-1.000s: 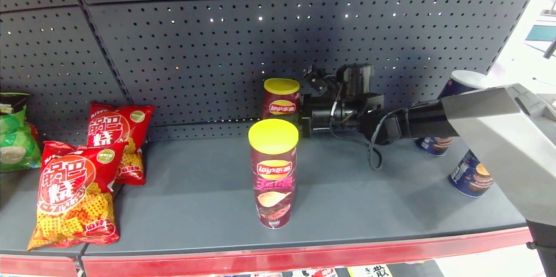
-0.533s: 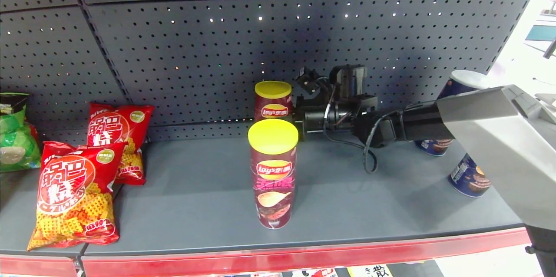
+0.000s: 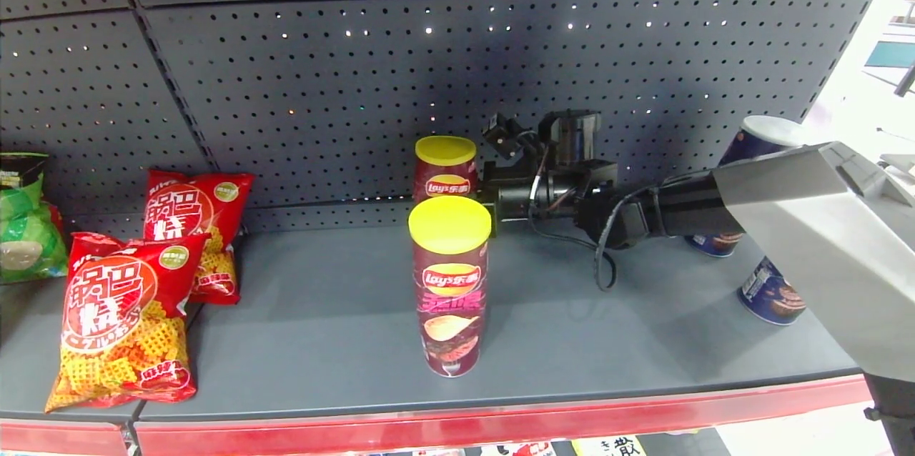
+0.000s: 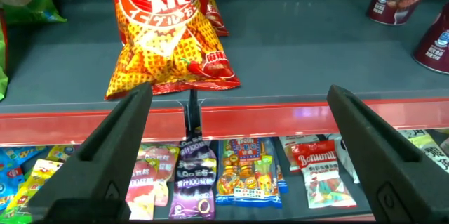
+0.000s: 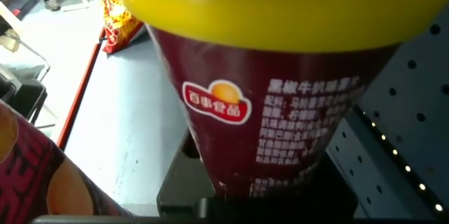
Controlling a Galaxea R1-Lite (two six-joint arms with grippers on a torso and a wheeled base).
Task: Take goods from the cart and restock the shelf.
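A maroon chips can with a yellow lid (image 3: 444, 170) stands upright at the back of the grey shelf (image 3: 322, 327), close to the pegboard. My right gripper (image 3: 489, 200) is shut on its side, reaching in from the right. In the right wrist view that can (image 5: 280, 104) sits between the jaws. A second, identical can (image 3: 449, 284) stands free in front of it, nearer the shelf's edge. My left gripper (image 4: 238, 154) hangs open in front of the shelf's red front strip (image 4: 280, 115), holding nothing.
Two red snack bags (image 3: 121, 320) (image 3: 196, 227) and a green bag (image 3: 25, 227) lie on the left. Blue cans (image 3: 775, 291) (image 3: 758, 138) stand on the right behind my arm. Below the red strip a lower shelf holds small packets (image 4: 245, 175).
My right gripper has carried the rear can leftward and slightly lower, so it now stands more directly behind the front can. The other goods have not moved.
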